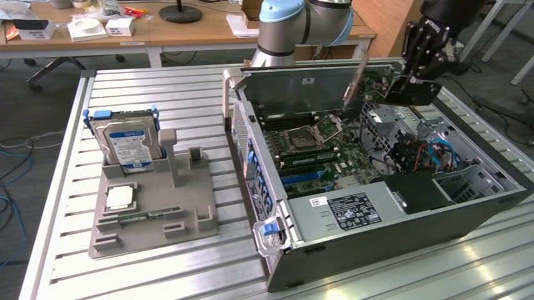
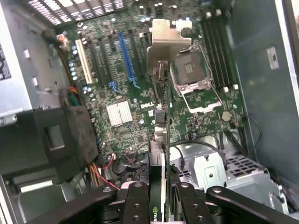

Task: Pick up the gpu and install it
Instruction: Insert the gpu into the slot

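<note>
In the exterior view, your gripper [image 1: 417,78] hangs at the upper right over the open computer case [image 1: 467,206], clenched on the gpu [image 1: 401,92]. The pickup is done and the card is not yet seated. The hard drive [image 1: 125,144] stands in its grey holder [image 1: 154,219] at the left on the desk [image 1: 167,87].

In the wrist view, the gpu [image 2: 159,140] runs edge-on up the middle from the gripper [image 2: 159,205], above the motherboard [image 2: 121,93]. The blue slot [image 2: 124,56] lies to its left. Watch the cables [image 2: 103,172] at the lower left.

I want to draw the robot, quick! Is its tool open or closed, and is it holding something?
Tool: closed, holding the gpu over the open computer case.
</note>
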